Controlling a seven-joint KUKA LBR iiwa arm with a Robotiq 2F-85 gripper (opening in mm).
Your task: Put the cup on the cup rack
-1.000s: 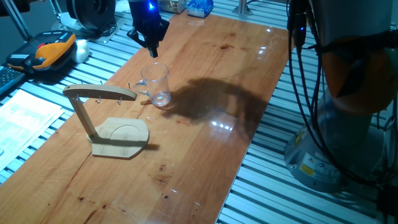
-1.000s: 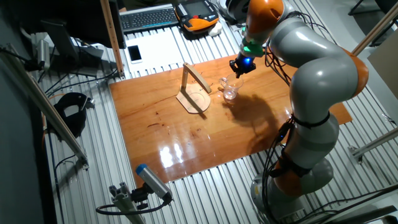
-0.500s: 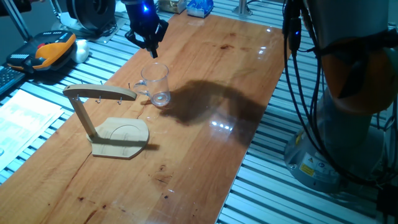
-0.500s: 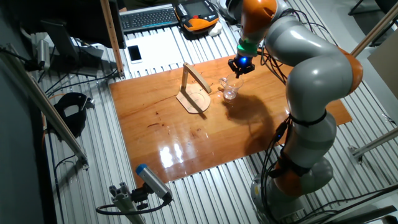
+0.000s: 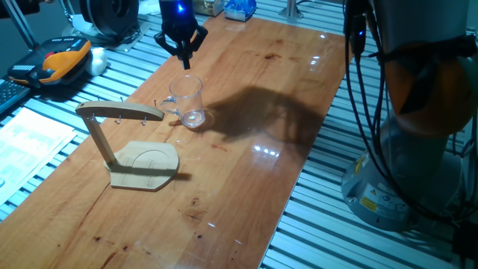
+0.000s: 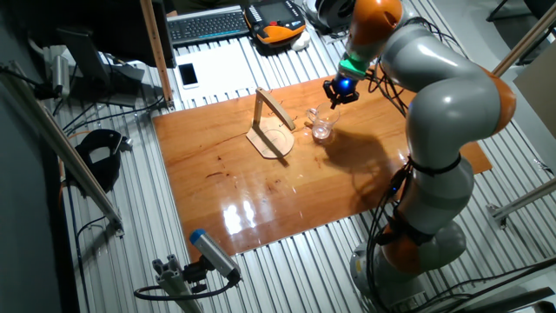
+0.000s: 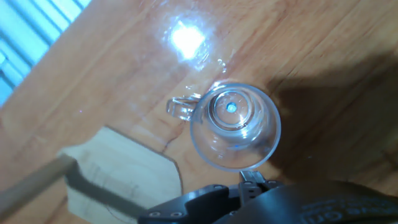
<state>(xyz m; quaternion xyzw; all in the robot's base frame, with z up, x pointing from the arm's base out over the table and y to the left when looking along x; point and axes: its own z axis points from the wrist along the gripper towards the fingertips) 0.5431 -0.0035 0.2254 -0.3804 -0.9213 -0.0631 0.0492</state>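
Observation:
The cup (image 5: 187, 103) is a clear glass mug standing upright on the wooden table, its handle turned toward the cup rack. It also shows in the other fixed view (image 6: 323, 128) and from above in the hand view (image 7: 235, 127). The cup rack (image 5: 113, 112) is a light wooden stand with a flat base and a top arm, left of the cup and apart from it; it shows in the other fixed view (image 6: 271, 122) and the hand view (image 7: 121, 180). My gripper (image 5: 184, 61) hangs above the cup's far rim, fingers together and empty; it also shows in the other fixed view (image 6: 335, 96) and the hand view (image 7: 252, 178).
The wooden table (image 5: 254, 90) stands on a ribbed metal bench. An orange and black handset (image 5: 56, 63) and papers (image 5: 30, 138) lie off the table's left side. A keyboard (image 6: 208, 24) lies by the handset. The robot's base (image 5: 418, 112) stands at the right.
My gripper has shifted slightly sideways above the cup, left and then back right. The cup and the rack have not moved.

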